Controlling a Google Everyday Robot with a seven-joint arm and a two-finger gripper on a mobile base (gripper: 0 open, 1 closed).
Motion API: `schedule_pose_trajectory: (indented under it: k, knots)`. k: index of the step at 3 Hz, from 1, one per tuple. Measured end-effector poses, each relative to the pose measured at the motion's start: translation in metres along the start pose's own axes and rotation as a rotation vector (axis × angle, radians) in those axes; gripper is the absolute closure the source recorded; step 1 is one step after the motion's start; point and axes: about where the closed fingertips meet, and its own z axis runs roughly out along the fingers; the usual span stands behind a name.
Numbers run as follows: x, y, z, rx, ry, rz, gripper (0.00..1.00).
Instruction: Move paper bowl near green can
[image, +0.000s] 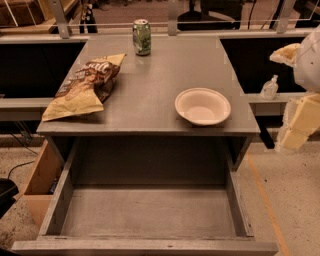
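Note:
The off-white paper bowl (202, 106) sits upright on the grey table top (160, 75) near its front right edge. The green can (142, 37) stands upright at the back middle of the table, well apart from the bowl. My gripper (295, 131) hangs at the right edge of the view, beyond the table's right side and level with the bowl, touching nothing.
A tan-and-brown chip bag (85, 86) lies on the left of the table. An open drawer (145, 210) juts out below the table's front. A clear pump bottle (269, 88) stands on a shelf to the right. A rail runs behind the table.

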Motion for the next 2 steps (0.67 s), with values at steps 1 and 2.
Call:
schedule_pose_trajectory:
  k: [1,2]
  knots:
    - [0.002,-0.006,0.02,0.062,-0.093,-0.098,0.0]
    - [-0.002,-0.012,0.036,0.115,-0.16,-0.227,0.0]
